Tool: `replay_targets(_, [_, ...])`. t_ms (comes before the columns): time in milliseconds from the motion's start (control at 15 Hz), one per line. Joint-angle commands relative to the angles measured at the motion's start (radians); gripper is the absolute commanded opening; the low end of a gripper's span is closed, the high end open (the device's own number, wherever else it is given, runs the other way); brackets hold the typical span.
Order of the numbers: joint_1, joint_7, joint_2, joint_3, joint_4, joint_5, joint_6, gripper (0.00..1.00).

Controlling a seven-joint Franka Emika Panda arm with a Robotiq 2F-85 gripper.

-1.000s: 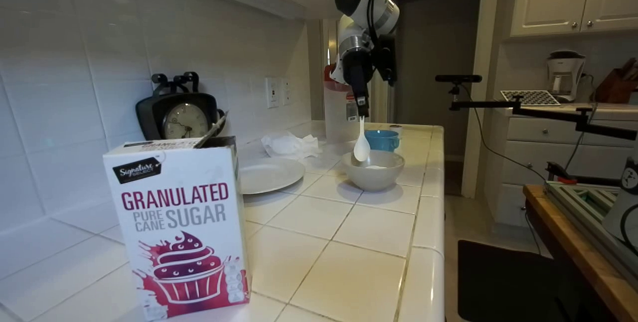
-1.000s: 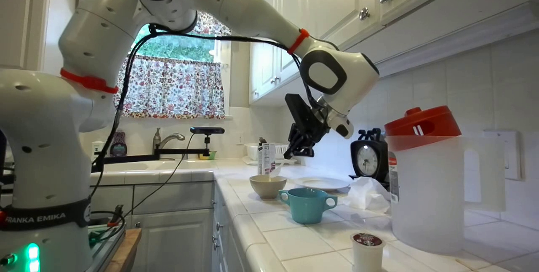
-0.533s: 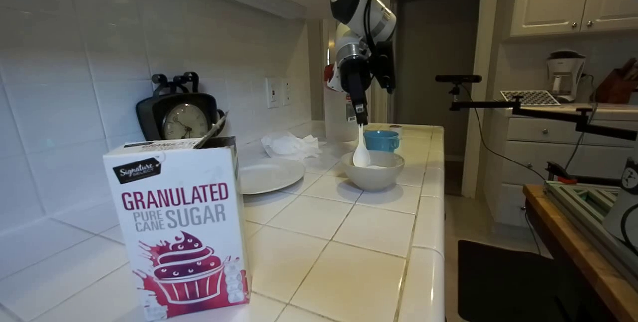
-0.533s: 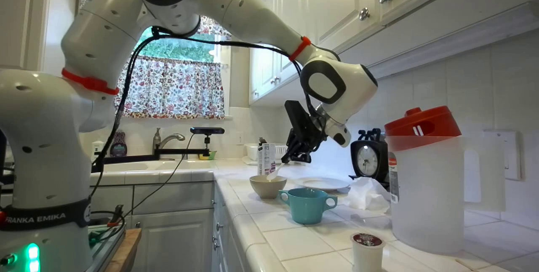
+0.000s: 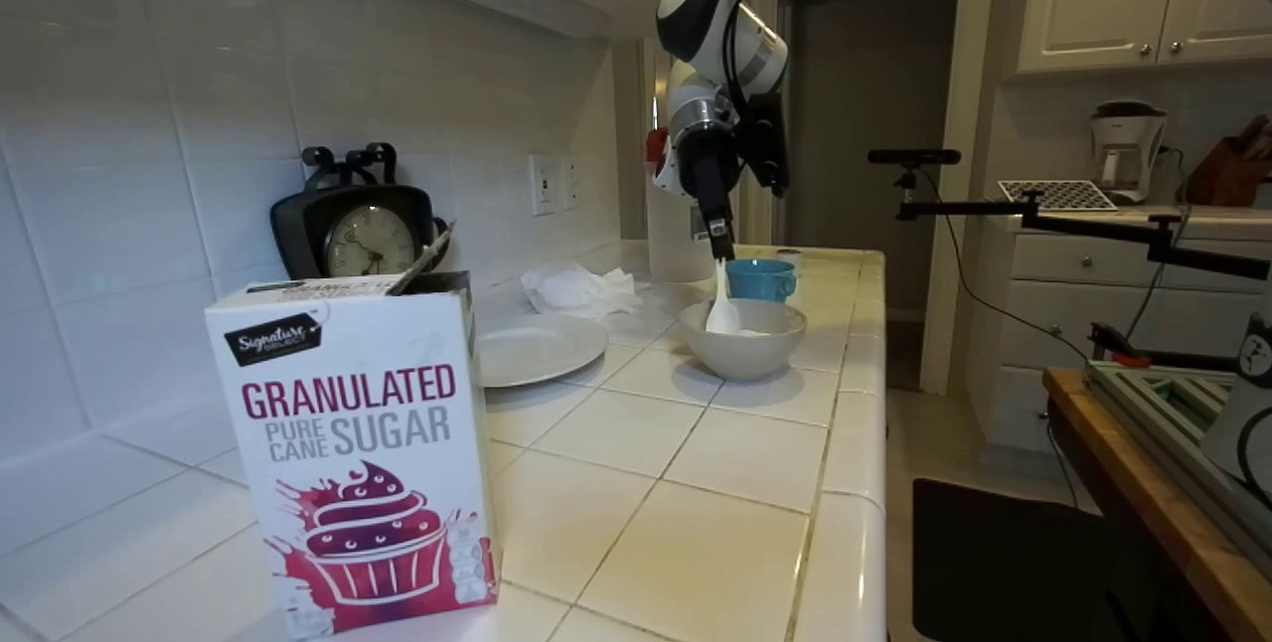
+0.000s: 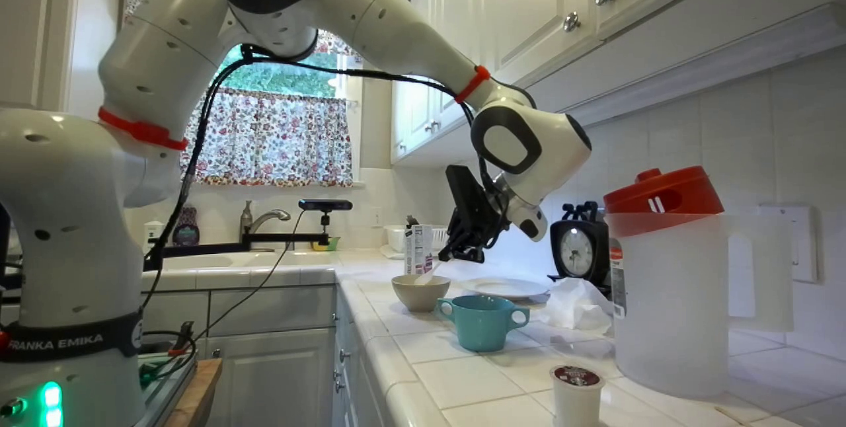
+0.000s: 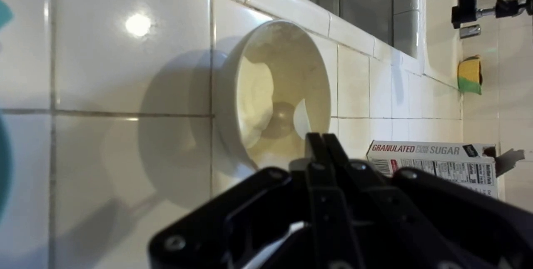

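My gripper [image 5: 721, 254] is shut on the handle of a white plastic spoon [image 5: 722, 312], which points down from the fingertips. The spoon's head is inside a pale grey-beige bowl [image 5: 750, 349], and its tip is partly hidden by the near rim in an exterior view. From the wrist view, white matter like sugar [image 7: 256, 98] lies along one side of the bowl, while the spoon's head [image 7: 300, 117] is by the opposite side. The gripper's fingertips [image 7: 317, 139] hide the handle there. Whether the spoon touches the bottom I cannot tell.
A teal two-handled cup [image 6: 484, 324] stands near the bowl. Around them are a white plate [image 6: 505, 288], crumpled paper [image 6: 575, 305], a tall pitcher [image 6: 671, 301], a coffee pod [image 6: 576, 394], a black clock [image 5: 368, 242] and an opened sugar box [image 5: 358, 453]. Cabinets [image 6: 529, 17] hang overhead.
The gripper has come down with the spoon, and its tilt has changed slightly. The spoon's head has gone from the bowl's rim down inside the bowl. Bowl and cup look unmoved.
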Motion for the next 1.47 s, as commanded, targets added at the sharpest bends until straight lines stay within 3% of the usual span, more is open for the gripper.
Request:
replay_targets(0, [-0.004,0.005,-0.004,0.002,-0.015,0.032,-0.002,0.01])
replay_targets(133, [-0.004,0.004,-0.005,0.001,-0.021,0.037,-0.004,0.14])
replay_targets(200, [-0.004,0.005,-0.006,0.000,-0.022,0.039,-0.005,0.34])
replay_targets(533, [-0.007,0.006,-0.007,-0.004,-0.019,0.039,-0.008,0.45])
replay_targets(600, [-0.008,0.006,-0.007,-0.005,-0.017,0.039,-0.010,0.57])
replay_targets(733, [-0.015,0.007,-0.012,-0.011,-0.016,0.041,-0.012,0.55])
replay_targets(800, [-0.021,0.006,-0.017,-0.016,-0.017,0.043,-0.013,0.60])
replay_targets(1067, [-0.060,0.013,-0.055,-0.056,-0.028,0.044,-0.018,0.47])
replay_targets(1200, [-0.078,0.014,-0.077,-0.076,-0.038,0.047,-0.016,0.46])
replay_targets(1267, [-0.089,0.008,-0.093,-0.085,-0.046,0.055,-0.019,0.37])
replay_targets(1400, [-0.103,-0.009,-0.121,-0.096,-0.064,0.085,-0.014,0.39])
